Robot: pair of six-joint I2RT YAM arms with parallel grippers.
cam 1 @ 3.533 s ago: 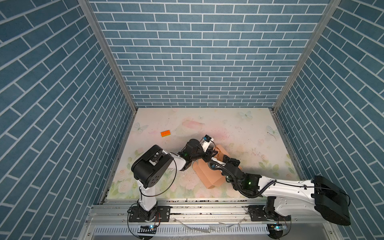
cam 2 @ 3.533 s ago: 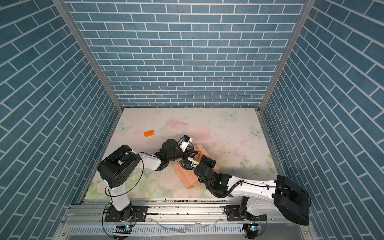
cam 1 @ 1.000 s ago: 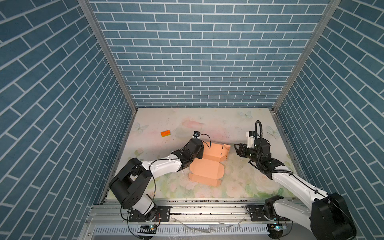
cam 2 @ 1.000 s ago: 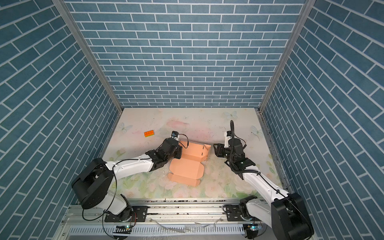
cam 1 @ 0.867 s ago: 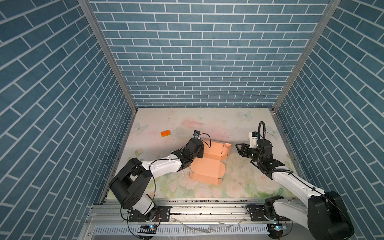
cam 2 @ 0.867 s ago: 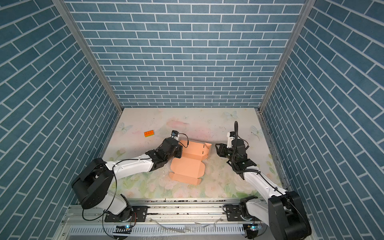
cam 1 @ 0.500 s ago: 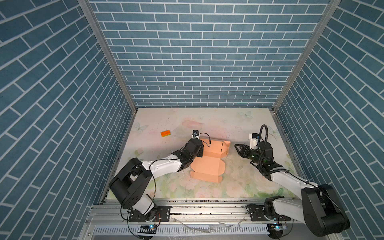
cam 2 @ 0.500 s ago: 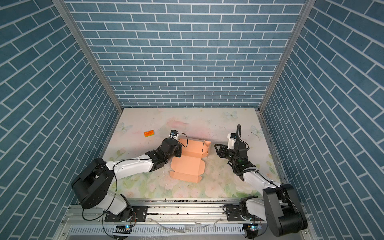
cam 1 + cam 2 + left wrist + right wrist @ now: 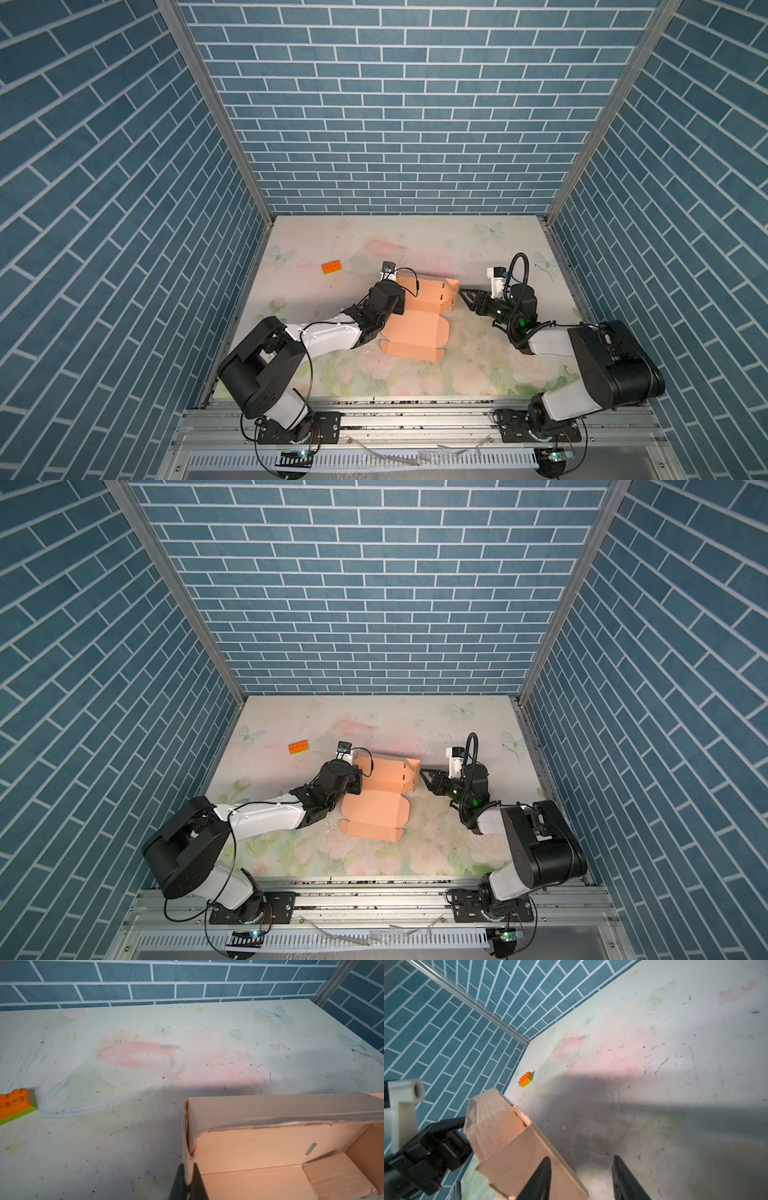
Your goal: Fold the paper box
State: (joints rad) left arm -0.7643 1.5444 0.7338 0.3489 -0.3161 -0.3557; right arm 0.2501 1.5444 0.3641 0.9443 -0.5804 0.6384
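The right tool (image 9: 581,1158), jaws half apart and empty, has closed in on the raised right end of the paper box (image 9: 415,332) lying midway on the desk (image 9: 436,245), so that flap seems next, while the left wrist view shows the left tool (image 9: 188,1167) still pinching its left wall

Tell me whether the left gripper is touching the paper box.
Touching. In the left wrist view the left gripper is shut on the paper box, with the edge of the box's side wall pinched between its jaws.
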